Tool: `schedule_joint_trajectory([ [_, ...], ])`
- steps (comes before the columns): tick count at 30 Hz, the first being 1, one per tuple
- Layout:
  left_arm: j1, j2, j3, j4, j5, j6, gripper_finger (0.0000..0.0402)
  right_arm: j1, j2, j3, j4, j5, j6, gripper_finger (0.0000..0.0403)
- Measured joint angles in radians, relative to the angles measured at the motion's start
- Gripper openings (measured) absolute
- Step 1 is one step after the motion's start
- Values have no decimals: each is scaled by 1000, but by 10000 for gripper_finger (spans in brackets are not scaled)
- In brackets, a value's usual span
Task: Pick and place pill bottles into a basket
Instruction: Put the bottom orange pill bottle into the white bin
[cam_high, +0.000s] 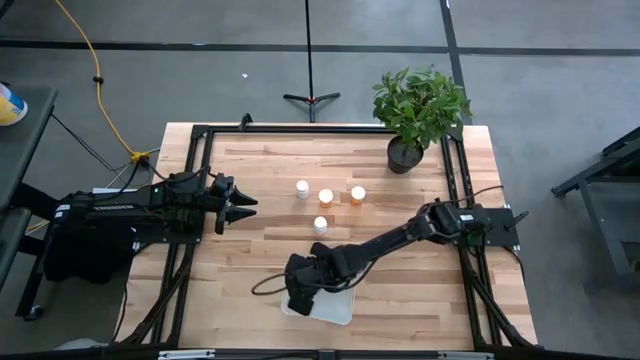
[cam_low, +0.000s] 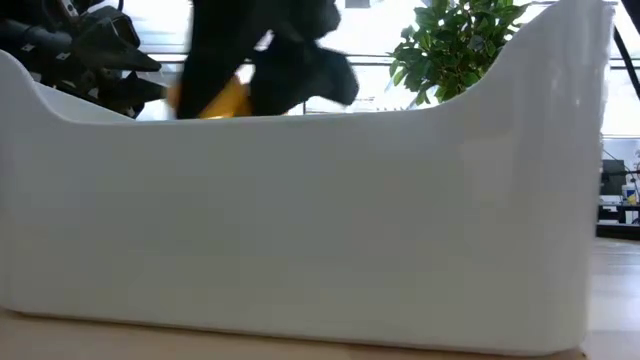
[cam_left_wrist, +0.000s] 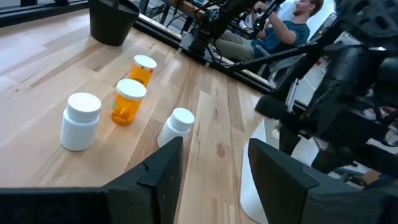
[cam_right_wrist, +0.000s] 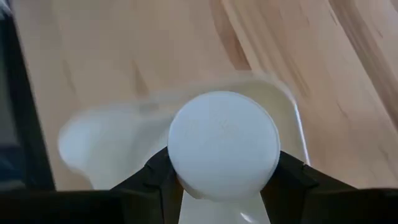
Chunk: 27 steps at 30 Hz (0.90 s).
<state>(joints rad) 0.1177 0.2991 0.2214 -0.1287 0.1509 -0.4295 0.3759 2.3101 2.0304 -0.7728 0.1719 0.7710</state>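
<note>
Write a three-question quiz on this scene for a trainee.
1. True or false: the right gripper holds a bottle over the basket.
2. How many bottles stand loose on the table?
3. The plant stands at: A) a far corner, B) the table's middle, C) inside the basket.

Key: 1 true; 2 four; 3 A.

In the high view, the right pincer (cam_high: 303, 290) covered most of the shallow white rounded-rectangle basket (cam_high: 340, 310). In the low view, the basket wall (cam_low: 300, 220) hid the table, and the held orange-bodied pill bottle (cam_low: 225, 100) was blurred.
</note>
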Motion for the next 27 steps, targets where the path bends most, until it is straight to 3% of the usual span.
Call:
schedule_joint_trajectory([
  [13,0,0,0,0,73,15,216,-31,0,-51,76,-32,41,167],
  [27,0,0,0,0,79,33,216,-36,0,-50,76,-110,67,235],
])
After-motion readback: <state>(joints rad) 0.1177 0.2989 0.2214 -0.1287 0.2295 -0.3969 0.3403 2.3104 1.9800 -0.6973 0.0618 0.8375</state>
